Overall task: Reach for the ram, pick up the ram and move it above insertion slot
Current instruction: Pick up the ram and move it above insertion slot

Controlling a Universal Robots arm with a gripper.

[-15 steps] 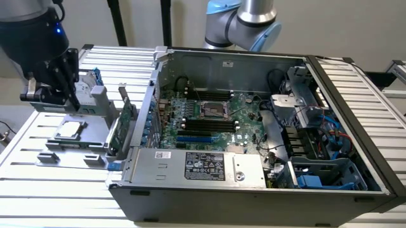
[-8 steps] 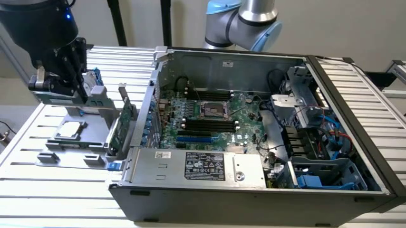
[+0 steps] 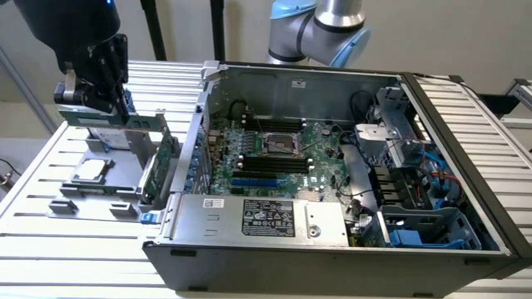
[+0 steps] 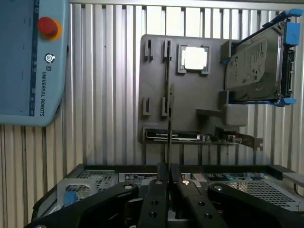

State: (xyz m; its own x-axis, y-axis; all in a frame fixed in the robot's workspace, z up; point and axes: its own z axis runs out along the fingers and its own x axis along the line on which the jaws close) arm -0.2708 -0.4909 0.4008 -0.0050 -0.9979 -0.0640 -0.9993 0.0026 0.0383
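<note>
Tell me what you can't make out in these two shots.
- Chips on the ram: the wrist view sees it edge-on, pinched in the hand.
- Latches of the insertion slot: too small in the exterior view.
- Teach pendant: cut off by the wrist picture's edge.

Silver arm (image 3: 337, 12) with light-blue joint caps, black tool (image 4: 168, 187)

Slatted table (image 3: 50, 187) under computer case (image 3: 332, 243), parts tray (image 3: 91, 205)
</note>
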